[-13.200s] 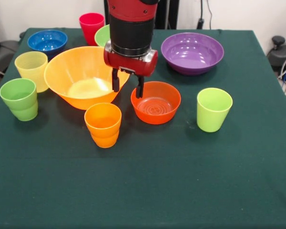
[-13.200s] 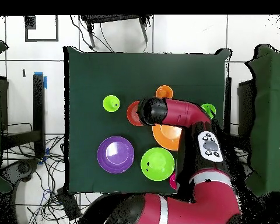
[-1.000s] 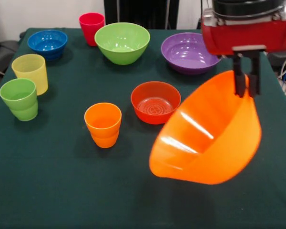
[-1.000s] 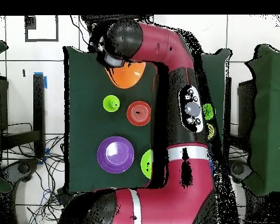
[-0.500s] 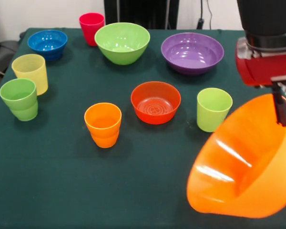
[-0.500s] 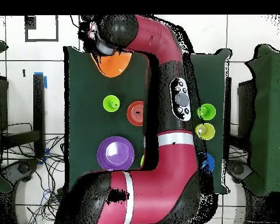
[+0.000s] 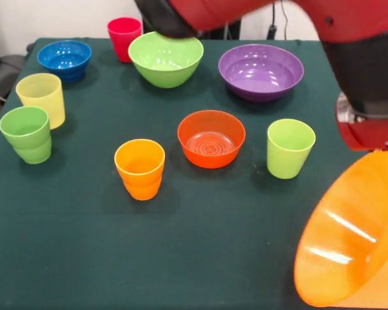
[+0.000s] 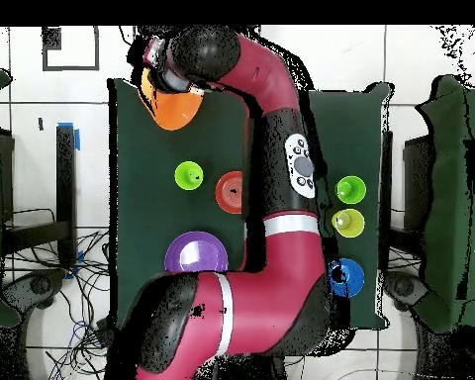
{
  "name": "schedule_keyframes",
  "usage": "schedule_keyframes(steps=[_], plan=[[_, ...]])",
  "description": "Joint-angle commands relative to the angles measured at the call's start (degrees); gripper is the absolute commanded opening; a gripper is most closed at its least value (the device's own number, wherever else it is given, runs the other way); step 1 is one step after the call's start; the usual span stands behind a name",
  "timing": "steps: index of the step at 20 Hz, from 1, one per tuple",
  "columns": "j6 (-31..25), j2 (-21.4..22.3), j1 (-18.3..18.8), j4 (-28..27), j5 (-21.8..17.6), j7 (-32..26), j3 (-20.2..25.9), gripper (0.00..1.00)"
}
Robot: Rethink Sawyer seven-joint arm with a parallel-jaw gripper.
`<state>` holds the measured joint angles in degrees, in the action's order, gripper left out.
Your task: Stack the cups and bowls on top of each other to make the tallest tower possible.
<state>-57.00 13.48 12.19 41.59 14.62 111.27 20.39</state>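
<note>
Large orange bowl (image 7: 352, 242) hung tilted off the counter (image 7: 200, 258) at its near corner, directly under the arm's wrist (image 7: 368, 123); the jaws were closed and gripped its rim. Nothing stacked yet. Out from the jaws stood the lime cup (image 7: 290, 148), red-orange bowl (image 7: 211, 137) and orange cup (image 7: 140, 168), farther off the purple bowl (image 7: 260, 70) and green bowl (image 7: 166, 58), none obstructing.
</note>
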Motion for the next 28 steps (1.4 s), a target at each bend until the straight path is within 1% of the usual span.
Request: schedule_keyframes(steps=[1, 4, 9, 15, 17, 22, 28], plan=[[-1.36, -3.8, 1.29, 4.51, 5.19, 2.9, 7.67, 0.0], [-3.41, -4.05, 1.35, 5.22, 6.74, 3.69, 8.12, 0.0], [-6.65, -7.13, 0.99, 2.46, 8.32, 3.81, 8.91, 0.0], [-10.51, -10.63, 1.14, -1.83, 7.55, 2.56, 8.82, 0.0], [-11.87, -11.06, 1.47, -2.06, 7.5, 2.4, 8.79, 0.0], [-13.76, -9.96, 2.43, -0.07, 8.12, 2.48, 8.55, 0.0], [-13.79, -6.94, 3.99, 5.01, 9.43, 1.46, 8.96, 0.0]])
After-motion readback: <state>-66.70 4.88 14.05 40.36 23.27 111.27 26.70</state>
